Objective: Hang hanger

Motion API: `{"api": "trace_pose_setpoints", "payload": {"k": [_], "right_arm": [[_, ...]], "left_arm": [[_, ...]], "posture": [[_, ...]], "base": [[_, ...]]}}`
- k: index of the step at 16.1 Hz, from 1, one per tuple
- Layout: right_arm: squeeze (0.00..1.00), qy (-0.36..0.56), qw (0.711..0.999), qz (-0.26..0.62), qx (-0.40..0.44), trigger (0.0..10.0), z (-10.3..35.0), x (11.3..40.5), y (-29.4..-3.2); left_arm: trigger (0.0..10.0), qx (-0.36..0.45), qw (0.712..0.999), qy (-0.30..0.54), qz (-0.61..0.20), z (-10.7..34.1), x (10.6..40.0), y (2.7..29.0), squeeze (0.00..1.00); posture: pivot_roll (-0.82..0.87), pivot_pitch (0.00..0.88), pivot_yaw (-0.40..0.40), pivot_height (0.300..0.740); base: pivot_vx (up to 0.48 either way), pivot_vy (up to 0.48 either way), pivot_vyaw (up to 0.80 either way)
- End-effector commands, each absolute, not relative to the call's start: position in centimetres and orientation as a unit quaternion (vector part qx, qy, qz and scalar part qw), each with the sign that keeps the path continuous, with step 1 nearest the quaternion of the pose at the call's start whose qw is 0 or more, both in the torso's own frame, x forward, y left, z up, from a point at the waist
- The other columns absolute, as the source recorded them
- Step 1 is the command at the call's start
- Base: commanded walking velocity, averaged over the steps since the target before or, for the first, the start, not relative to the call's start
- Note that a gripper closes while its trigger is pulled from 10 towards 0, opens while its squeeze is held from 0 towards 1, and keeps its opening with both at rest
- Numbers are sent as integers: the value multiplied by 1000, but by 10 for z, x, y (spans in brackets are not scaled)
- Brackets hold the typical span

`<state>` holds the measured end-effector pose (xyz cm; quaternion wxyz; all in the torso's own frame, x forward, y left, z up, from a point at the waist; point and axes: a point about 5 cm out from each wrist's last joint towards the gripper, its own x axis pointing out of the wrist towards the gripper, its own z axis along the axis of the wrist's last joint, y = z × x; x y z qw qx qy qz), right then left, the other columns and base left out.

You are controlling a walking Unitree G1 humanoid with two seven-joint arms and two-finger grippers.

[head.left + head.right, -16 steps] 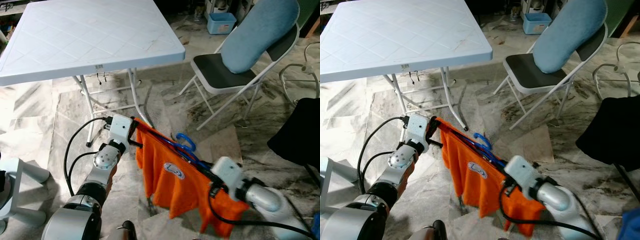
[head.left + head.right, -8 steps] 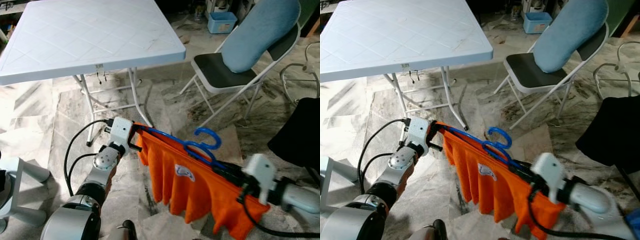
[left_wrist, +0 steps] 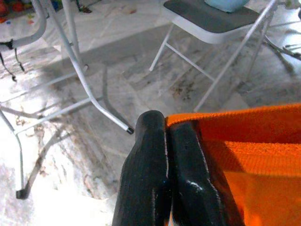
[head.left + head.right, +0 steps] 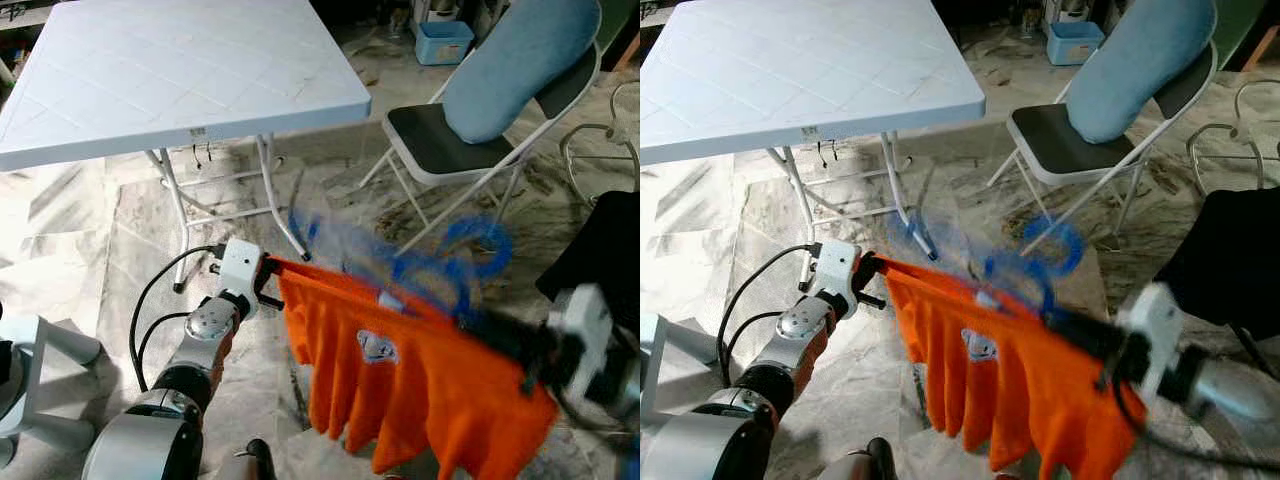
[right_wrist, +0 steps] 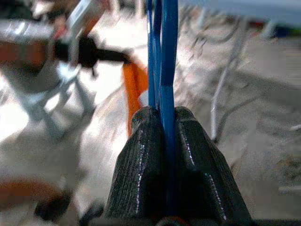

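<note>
Two hands: left hand [image 4: 268,283] on orange shirt [image 4: 420,385], right hand [image 5: 162,141] on blue hanger [image 4: 440,265].

The right tool [image 5: 162,141] has swung farther right and up, carrying the blue hanger [image 4: 455,262]; the orange shirt [image 4: 420,385] is stretched wider.

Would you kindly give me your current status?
Left gripper shut on orange cloth. Right gripper shut on blue plastic hanger. Folding chair ahead.

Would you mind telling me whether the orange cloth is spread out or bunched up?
Spread out: the orange cloth hangs stretched between the left gripper and right gripper, along the blurred blue hanger.
</note>
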<state>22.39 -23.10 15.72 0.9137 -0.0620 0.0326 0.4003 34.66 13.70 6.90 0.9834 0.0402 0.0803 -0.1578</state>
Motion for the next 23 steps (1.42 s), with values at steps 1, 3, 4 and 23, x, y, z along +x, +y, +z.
{"api": "trace_pose_setpoints", "payload": {"k": [1,3,4,23], "right_arm": [[0,16,930,364,-50,10000,161,227,-235],[0,-20,948,316,-19,10000,157,240,-218],[0,-42,961,271,35,10000,155,254,-201],[0,-131,964,199,-116,10000,149,298,-157]], "left_arm": [[0,20,988,99,-114,60,341,153,0],[0,11,986,100,-135,54,336,140,0],[0,3,983,101,-155,49,331,129,0],[0,-6,971,103,-218,39,315,95,0]], "posture": [[-227,165,23,740],[-223,168,18,740],[-218,171,17,740],[-203,181,27,740]], "base": [[0,0,0],[0,0,0],[0,0,0],[0,0,0]]}}
